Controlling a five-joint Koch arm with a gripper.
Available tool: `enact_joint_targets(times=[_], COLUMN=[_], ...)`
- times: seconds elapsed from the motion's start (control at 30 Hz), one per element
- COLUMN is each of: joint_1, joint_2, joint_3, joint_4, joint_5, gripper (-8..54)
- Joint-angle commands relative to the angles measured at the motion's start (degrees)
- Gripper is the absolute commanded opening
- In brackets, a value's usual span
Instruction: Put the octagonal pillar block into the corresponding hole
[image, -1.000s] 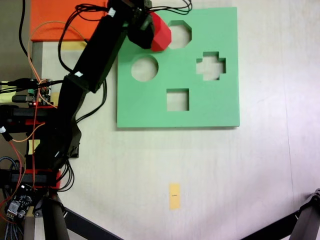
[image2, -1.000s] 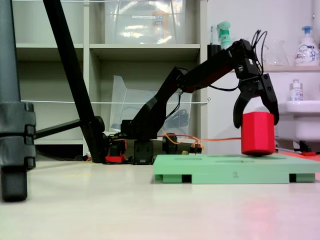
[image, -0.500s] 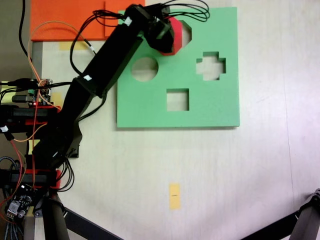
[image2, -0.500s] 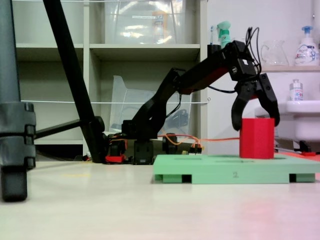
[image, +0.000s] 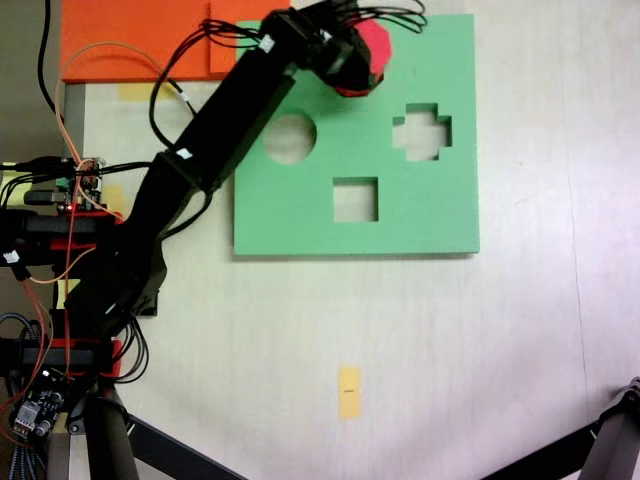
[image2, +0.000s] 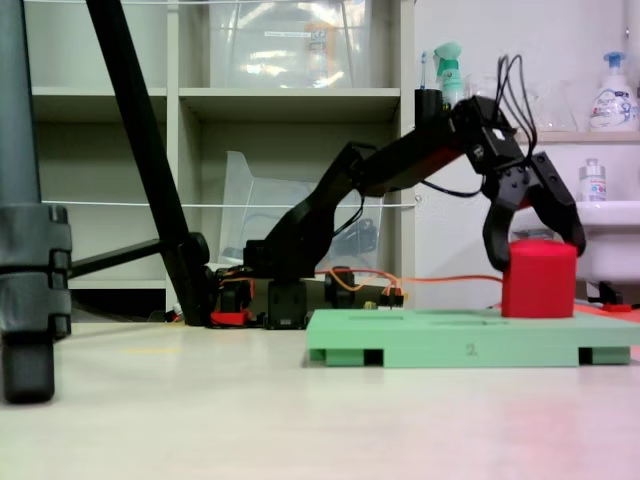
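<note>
1. Gripper (image2: 533, 250), side-on fixed view: the two black fingers straddle the top of the octagonal pillar block (image2: 539, 280), one on each flank; whether they press it or stand slightly off cannot be told.
2. Red block, directly below the jaws: upright, its lower part sunk below the top face of the green foam board (image2: 440, 335).
3. Top-down fixed view: the gripper (image: 352, 55) covers the block (image: 375, 48) at the board's (image: 420, 220) far edge, hiding the corresponding hole.
4. Nearer the arm's base than the gripper: a round cutout (image: 290, 138); a cross cutout (image: 421, 131) and a square cutout (image: 355, 199) lie alongside.
</note>
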Motion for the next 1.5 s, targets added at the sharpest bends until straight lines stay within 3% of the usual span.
enact_joint_targets(times=[0.0, 0.37, 0.57, 0.87, 1.03, 1.1, 1.27, 1.47], joint_1=[-1.05, -1.14, -2.20, -2.64, -3.08, -3.16, -2.72, 6.15], joint_2=[0.53, 2.81, 3.34, 3.08, 5.63, 9.05, 19.95, 33.05], joint_3=[0.44, 0.35, 0.35, 0.44, 0.44, 0.44, 0.53, 1.76], joint_4=[1.49, 1.67, 5.10, 6.06, 9.14, 10.55, 12.92, 20.04], joint_5=[0.44, 1.58, 13.62, 14.15, 12.22, 8.44, -1.58, -38.85], gripper=[22.1, 27.2, 30.7, 30.8, 41.2, 46.8, 46.9, 46.8])
